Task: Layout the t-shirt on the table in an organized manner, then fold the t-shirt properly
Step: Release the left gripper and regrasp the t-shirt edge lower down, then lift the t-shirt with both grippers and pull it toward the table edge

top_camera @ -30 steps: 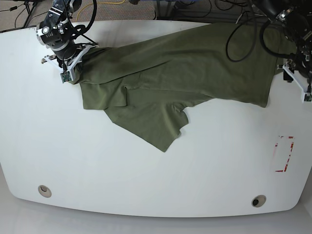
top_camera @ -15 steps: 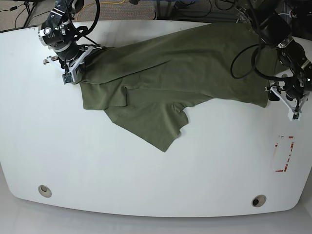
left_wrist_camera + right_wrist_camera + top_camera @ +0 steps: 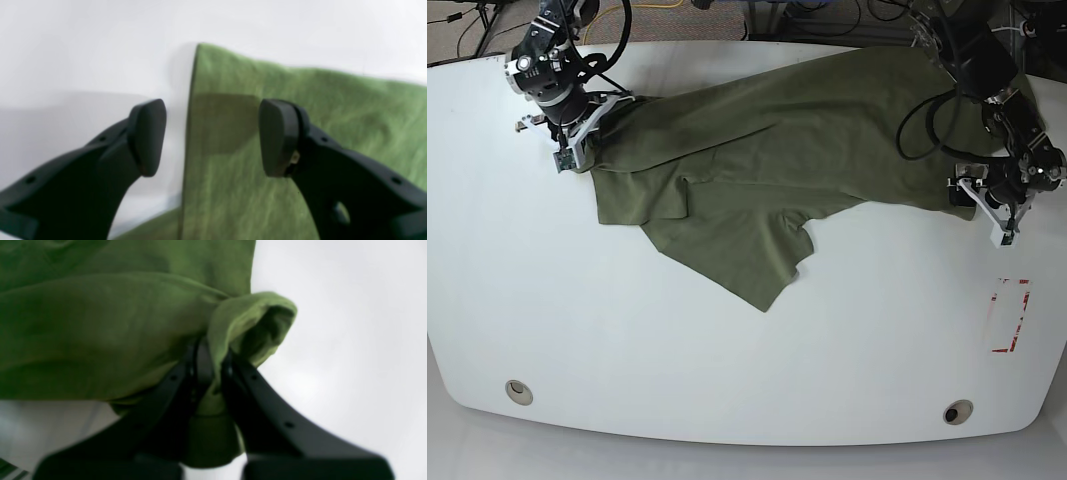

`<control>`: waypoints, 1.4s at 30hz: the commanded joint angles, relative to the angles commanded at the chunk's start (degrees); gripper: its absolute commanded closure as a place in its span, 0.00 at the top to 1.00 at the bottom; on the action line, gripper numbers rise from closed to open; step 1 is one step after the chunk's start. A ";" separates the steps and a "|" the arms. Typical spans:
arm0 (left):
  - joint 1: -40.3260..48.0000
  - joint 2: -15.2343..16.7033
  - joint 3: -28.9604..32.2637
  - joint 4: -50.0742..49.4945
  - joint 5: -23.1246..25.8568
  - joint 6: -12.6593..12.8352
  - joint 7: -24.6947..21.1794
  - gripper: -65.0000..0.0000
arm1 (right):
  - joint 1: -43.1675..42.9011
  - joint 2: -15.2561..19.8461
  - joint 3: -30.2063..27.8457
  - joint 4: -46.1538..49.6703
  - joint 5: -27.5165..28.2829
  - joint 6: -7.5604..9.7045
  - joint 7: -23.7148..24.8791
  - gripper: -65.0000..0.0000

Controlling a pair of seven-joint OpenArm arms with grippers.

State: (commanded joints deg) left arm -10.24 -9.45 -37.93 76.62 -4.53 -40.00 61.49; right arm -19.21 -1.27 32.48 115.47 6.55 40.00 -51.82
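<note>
1. We see the plain olive-green short-sleeved cotton t-shirt point(image 3: 777, 150) spread crookedly over the far half of the large white glossy counter point(image 3: 627, 340), running from about 10 o'clock to 2 o'clock, with one flap hanging toward the middle.
2. Right gripper point(image 3: 213, 373): jaws closed, pinching a bunched fold of the shirt at the 10 o'clock end; in the base view it sits at the cloth's corner point(image 3: 577, 135).
3. Left gripper point(image 3: 211, 136): jaws apart, nothing held. They straddle a straight cloth edge near a corner, one pad over bare counter, the other over fabric. We can't tell if the pads touch the surface.
4. In the base view the left gripper point(image 3: 987, 205) is at the shirt's 3 o'clock edge.
5. Handling, as we judge it: light, soft, limp, wrinkles easily, and will drag and sag rather than hold shape. It's not fragile and shouldn't slip from a pinch.
6. Best hold looks like the hem or corner, taking both layers, low against the counter.
7. The layout step isn't finished: the shirt is skewed and creased, with a sleeve area folded. Folding hasn't begun.
8. Risk: grabbing a single layer, or pulling unevenly and bunching it more.
9. A red tape rectangle point(image 3: 1010, 315) lies at 4 o'clock, apart from the cloth.
</note>
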 joint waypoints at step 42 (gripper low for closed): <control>1.23 2.90 3.60 24.97 -0.53 0.00 11.43 0.00 | 2.46 -0.09 -0.18 0.18 0.00 0.00 0.00 0.00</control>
State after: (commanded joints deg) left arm -9.01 -6.55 -34.33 101.58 -5.05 -40.00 72.92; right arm -16.75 -1.36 32.31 115.65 6.55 40.00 -51.82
